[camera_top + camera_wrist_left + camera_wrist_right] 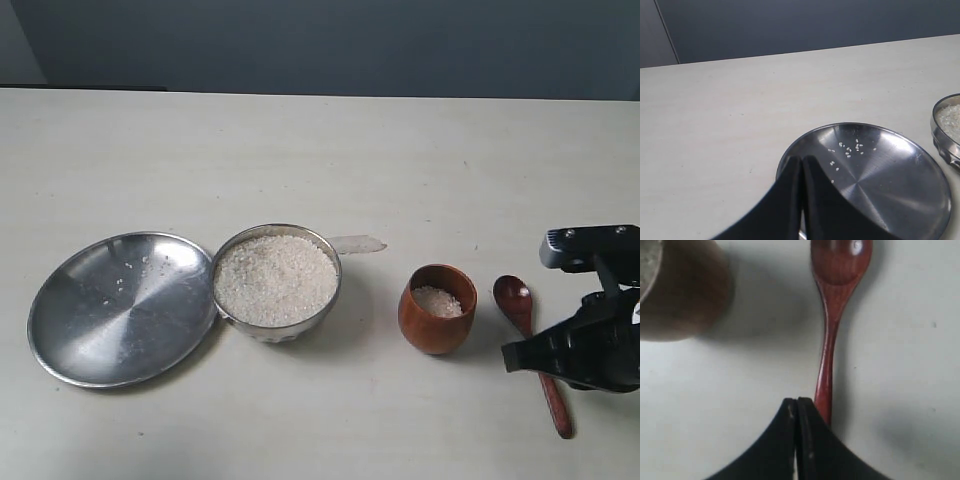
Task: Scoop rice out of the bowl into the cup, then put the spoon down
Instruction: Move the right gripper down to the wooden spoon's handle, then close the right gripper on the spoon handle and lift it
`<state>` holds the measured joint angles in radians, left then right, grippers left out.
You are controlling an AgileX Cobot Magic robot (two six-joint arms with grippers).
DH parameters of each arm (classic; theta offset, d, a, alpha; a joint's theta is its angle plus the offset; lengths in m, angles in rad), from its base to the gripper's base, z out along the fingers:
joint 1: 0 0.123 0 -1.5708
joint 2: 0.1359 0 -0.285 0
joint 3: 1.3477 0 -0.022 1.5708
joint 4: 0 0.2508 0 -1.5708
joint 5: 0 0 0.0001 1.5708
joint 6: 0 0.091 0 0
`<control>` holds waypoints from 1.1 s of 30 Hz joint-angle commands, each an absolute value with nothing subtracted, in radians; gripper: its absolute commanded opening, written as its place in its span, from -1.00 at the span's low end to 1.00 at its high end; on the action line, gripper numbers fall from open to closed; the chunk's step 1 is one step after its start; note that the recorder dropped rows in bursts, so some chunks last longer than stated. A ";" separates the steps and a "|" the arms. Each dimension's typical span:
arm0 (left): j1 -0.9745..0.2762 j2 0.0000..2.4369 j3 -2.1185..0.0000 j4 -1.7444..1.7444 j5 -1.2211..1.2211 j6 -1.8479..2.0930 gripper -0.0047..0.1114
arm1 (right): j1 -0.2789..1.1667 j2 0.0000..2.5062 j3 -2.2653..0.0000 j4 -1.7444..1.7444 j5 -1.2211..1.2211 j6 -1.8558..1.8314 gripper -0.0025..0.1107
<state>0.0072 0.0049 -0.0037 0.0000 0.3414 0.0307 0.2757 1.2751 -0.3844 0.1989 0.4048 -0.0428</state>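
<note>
The steel bowl (277, 282) full of white rice (275, 278) stands mid-table. Right of it is the brown wooden cup (437, 309) with some rice (438, 301) inside. The wooden spoon (528, 335) lies flat on the table right of the cup, head toward the back. My right gripper (512, 357) hovers over the spoon's handle, shut and empty; in the right wrist view its tips (797, 402) sit just beside the handle (826, 375), not around it. My left gripper (802, 161) is shut and empty, held up short of the flat plate. It does not show in the exterior view.
A large shallow steel plate (110, 320) with a few stray grains lies left of the bowl, touching it. A small clear plastic piece (360, 243) lies behind the bowl. The table's back edge meets a dark wall.
</note>
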 commanded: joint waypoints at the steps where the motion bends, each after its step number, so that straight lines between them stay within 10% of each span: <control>1: 0.008 0.000 0.000 -0.006 0.335 0.027 -0.91 | 0.281 1.284 -0.379 0.167 0.408 -0.050 -0.97; 12: 0.008 0.000 0.000 -0.006 0.335 0.027 -0.91 | 0.281 1.284 -0.379 0.163 0.419 -0.050 -0.37; 33: 0.008 0.000 0.000 -0.006 0.335 0.027 -0.91 | 0.281 1.453 -0.354 0.141 0.331 -0.043 -0.37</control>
